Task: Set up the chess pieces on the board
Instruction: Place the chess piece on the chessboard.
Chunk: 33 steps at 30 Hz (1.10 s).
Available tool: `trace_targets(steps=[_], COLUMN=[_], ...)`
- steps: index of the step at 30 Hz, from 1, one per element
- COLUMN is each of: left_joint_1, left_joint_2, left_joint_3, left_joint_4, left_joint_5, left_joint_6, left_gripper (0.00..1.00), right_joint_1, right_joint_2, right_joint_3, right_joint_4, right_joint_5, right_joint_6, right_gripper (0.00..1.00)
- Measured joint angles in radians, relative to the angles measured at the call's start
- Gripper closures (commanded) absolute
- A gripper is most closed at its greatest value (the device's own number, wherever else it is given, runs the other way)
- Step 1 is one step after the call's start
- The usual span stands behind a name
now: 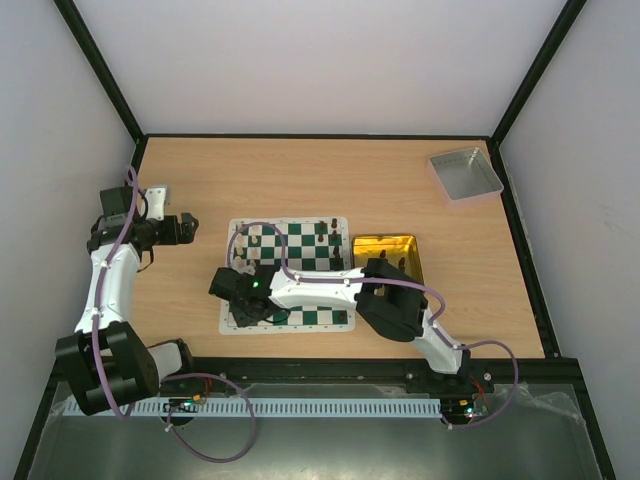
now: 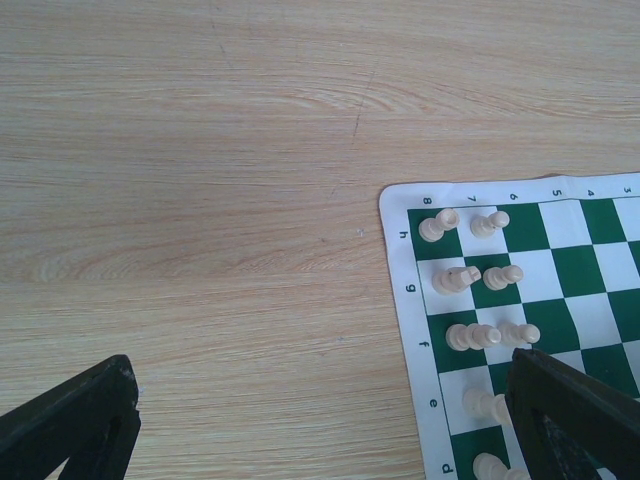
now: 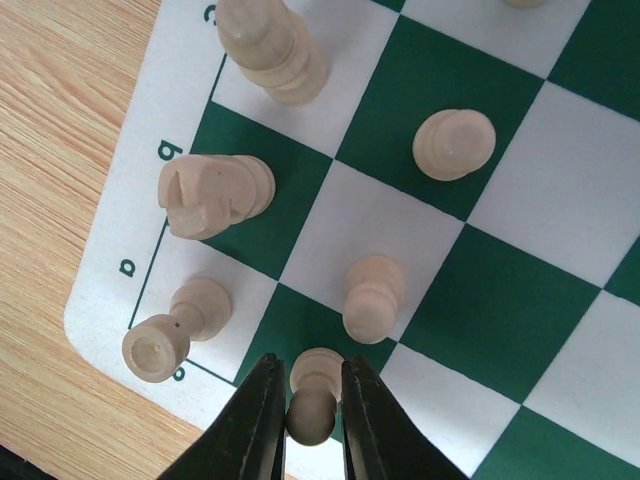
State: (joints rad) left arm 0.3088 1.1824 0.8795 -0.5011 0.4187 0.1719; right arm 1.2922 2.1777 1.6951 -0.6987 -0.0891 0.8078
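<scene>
My right gripper (image 3: 310,365) is slightly open around a white pawn (image 3: 312,408). One finger is on each side of it, and the gap between them is only a little wider than the pawn. The pawn stands on a green square at the corner of the board (image 3: 520,330), right by the white edge.

A castle (image 3: 170,330) stands on the white corner square next to it. A horse (image 3: 215,192) stands on the green square past the castle. A second pawn (image 3: 372,297) stands just beside the one between my fingers, and the two do not touch.

From above, my right arm reaches over the board to its near left corner.

My left gripper (image 2: 320,370) is wide open and has nothing in it. It hangs over the bare wood of the table (image 1: 300,175), just beside the left side of the board. From its camera I see the far left corner of the board. More white pieces (image 2: 458,279) stand there in two rows along the edge.

From above, I can also see some dark pieces (image 1: 322,232) on the right part of the board. They are too small for me to tell which kinds they are.

A gold tray (image 1: 385,240) lies right next to the right side of the board. A grey tray (image 1: 465,175) sits well apart, in the far right corner of the table.
</scene>
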Motion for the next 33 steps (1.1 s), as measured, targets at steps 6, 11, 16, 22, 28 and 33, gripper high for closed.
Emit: trace_targets(steps=[6,11,16,22,28,33], left_joint_1=[0.0,0.0,0.0,0.0,0.0,0.0], left_joint_2=[0.0,0.0,0.0,0.0,0.0,0.0], left_joint_3=[0.0,0.0,0.0,0.0,0.0,0.0], left_joint_4=[0.0,0.0,0.0,0.0,-0.002,-0.005], left_joint_5=[0.0,0.0,0.0,0.0,0.0,0.002], left_joint_6=[0.0,0.0,0.0,0.0,0.0,0.001], left_gripper=[0.01,0.01,0.01,0.01,0.01,0.01], right_joint_1=[-0.002,-0.002,-0.002,-0.004,-0.032,-0.178], right_joint_2=[0.0,0.0,0.0,-0.029,-0.237,-0.512], right_joint_3=[0.0,0.0,0.0,0.0,-0.069,-0.245], right_joint_4=[0.001,0.001,0.0,-0.03,-0.069,-0.074], right_joint_5=[-0.001,-0.001,0.002,0.039,0.1,0.149], right_joint_6=[0.0,0.0,0.0,0.006,0.023,0.027], right_gripper=[0.76,0.75,0.72,0.71,0.67,0.67])
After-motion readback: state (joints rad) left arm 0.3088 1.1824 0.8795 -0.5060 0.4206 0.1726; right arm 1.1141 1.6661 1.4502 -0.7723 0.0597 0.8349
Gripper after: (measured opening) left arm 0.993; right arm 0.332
